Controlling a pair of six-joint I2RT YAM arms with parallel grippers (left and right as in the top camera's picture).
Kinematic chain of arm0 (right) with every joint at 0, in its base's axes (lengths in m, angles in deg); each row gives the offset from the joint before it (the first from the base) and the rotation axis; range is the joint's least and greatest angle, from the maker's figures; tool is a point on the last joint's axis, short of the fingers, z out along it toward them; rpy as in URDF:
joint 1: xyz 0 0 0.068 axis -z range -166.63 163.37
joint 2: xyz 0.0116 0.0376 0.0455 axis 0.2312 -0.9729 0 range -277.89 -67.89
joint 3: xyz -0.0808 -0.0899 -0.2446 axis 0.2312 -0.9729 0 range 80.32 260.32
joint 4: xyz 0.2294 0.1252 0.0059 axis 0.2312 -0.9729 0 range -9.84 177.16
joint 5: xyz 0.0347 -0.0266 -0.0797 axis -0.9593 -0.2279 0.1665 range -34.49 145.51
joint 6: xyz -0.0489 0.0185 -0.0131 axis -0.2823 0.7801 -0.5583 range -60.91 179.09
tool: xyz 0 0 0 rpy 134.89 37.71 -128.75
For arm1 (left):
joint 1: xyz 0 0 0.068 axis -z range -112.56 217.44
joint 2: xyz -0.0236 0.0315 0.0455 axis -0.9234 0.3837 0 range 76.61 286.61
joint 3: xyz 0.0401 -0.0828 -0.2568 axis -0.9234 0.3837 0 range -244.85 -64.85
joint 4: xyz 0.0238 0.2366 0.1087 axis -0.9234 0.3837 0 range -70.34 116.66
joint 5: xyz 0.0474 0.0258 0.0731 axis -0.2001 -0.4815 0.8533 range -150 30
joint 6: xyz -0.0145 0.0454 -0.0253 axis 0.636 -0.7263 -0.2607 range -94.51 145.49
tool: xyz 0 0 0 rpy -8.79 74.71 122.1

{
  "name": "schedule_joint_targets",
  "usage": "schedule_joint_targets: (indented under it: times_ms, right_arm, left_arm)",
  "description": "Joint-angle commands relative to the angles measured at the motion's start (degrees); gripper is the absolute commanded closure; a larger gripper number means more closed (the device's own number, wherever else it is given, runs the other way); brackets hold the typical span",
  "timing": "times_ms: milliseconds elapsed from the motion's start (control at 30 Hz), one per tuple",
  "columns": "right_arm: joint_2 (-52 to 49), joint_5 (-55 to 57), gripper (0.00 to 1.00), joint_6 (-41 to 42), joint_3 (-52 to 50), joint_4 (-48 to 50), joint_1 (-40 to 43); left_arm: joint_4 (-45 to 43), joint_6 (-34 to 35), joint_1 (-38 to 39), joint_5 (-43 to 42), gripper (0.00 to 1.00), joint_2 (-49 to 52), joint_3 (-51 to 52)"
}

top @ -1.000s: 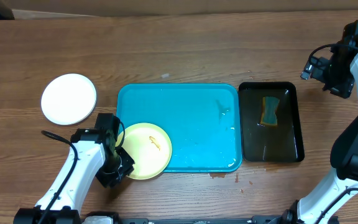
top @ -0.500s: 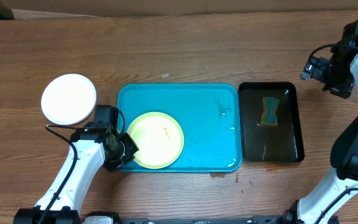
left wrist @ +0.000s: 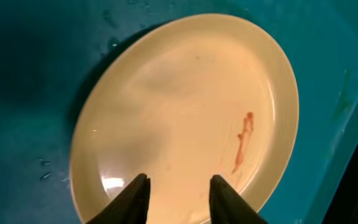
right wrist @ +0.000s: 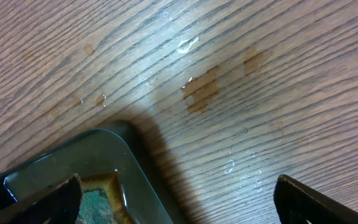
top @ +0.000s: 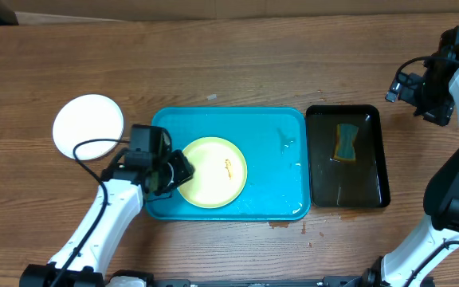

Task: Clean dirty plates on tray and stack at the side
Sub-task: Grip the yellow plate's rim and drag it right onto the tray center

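Note:
The pale yellow plate [top: 213, 171] lies inside the turquoise tray [top: 269, 127], left of its middle, with a small orange-red smear on it. In the left wrist view the plate [left wrist: 185, 112] fills the frame over the tray [left wrist: 30, 50]. My left gripper [top: 174, 171] is at the plate's left edge. Its fingers [left wrist: 179, 186] are apart over the plate's near part, with nothing pinched between them. A white plate [top: 88, 126] sits on the table left of the tray; a second white plate does not show apart from it. My right gripper [top: 401, 84] is wide open [right wrist: 176, 199] and empty, at the far right.
A black tray [top: 373, 191] holding water and a green-yellow sponge [top: 346, 141] stands right of the turquoise tray; its corner [right wrist: 55, 168] and the sponge [right wrist: 95, 202] show in the right wrist view. Wet spots and brown stains mark the table.
The yellow plate moved with my left gripper from over the tray's front-left edge up and to the right, into the tray. The right arm has not moved.

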Motion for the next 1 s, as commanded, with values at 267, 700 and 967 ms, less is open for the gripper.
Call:
schedule_joint_targets:
  times_ms: [267,700,967]
  right_arm:
    - [1.09,0.39,0.0,0.22,0.66,0.13,0.17]
    - [1.09,0.39,0.0,0.22,0.66,0.13,0.17]
    - [1.09,0.39,0.0,0.22,0.66,0.13,0.15]
  left_arm:
    - [10.82,-9.42,1.68,16.09,0.62,0.52,-8.17]
    - [9.05,-10.86,1.68,15.67,0.74,12.76,-8.04]
    - [4.48,-10.38,1.7,2.12,0.96,14.32,-8.04]
